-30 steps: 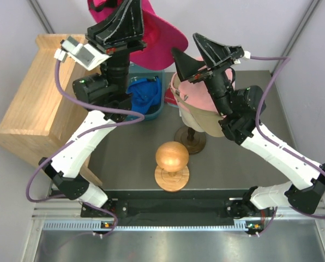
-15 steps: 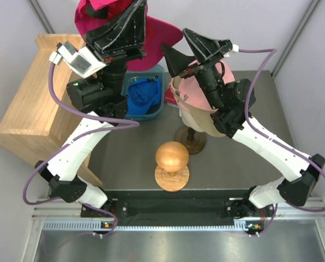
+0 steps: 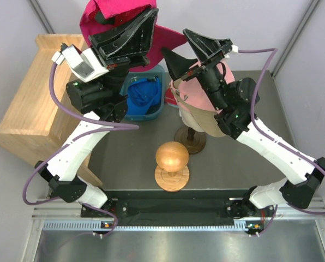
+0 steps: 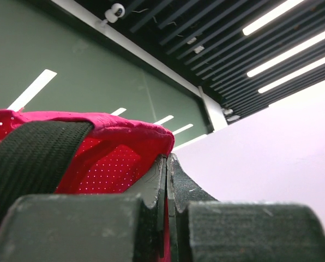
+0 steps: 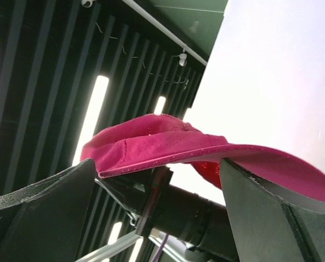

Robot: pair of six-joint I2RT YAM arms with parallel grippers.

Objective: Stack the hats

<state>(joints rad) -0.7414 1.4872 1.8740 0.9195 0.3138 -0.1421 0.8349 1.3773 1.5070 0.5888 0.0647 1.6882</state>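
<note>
Left gripper (image 4: pixel 167 164) is clamped on the magenta cap (image 5: pixel 206 147), with only thin cloth between its jaws. Right gripper (image 5: pixel 157 169) is spread and empty just under the brim, with the pink cap (image 3: pixel 203 90) below it. I judge the cloth may slip, or the brim may snag those fingers.

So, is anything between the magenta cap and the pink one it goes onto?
Yes. The right gripper, open, is raised over the pink cap, its fingers pointing up at the magenta cap held in the left gripper. It is probably about to close on the brim and take that cap over.
</note>
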